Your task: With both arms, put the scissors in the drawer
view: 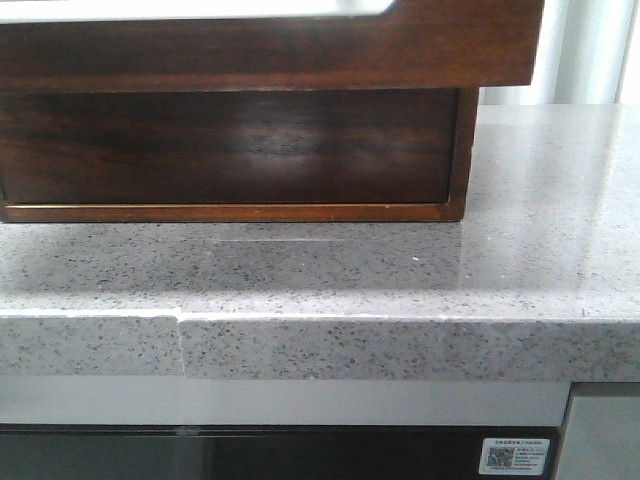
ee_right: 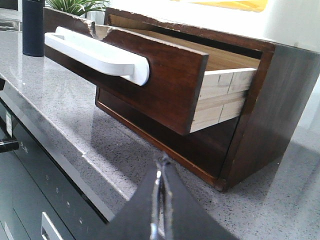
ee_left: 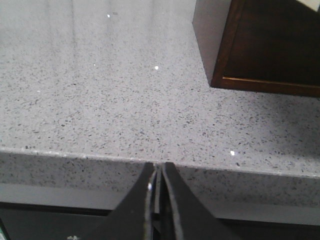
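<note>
The drawer (ee_right: 150, 75) is dark brown glossy wood with a white bar along the top of its front. It stands pulled out of the wooden box (ee_right: 280, 100), and its pale wood inside shows. In the front view the drawer front (view: 270, 50) hangs over the box's lower part (view: 230, 150). The scissors are not in view in any frame. My left gripper (ee_left: 159, 167) is shut and empty at the counter's front edge, left of the box corner (ee_left: 270, 50). My right gripper (ee_right: 162, 162) is shut and empty, low at the counter's edge before the box's right end. Neither gripper shows in the front view.
The box stands on a grey speckled stone counter (view: 400, 270). A dark bottle (ee_right: 33, 25) and a green plant (ee_right: 75, 6) stand beyond the drawer. Below the counter edge is a black glossy appliance front (ee_right: 30, 190) with a sticker (view: 514, 455).
</note>
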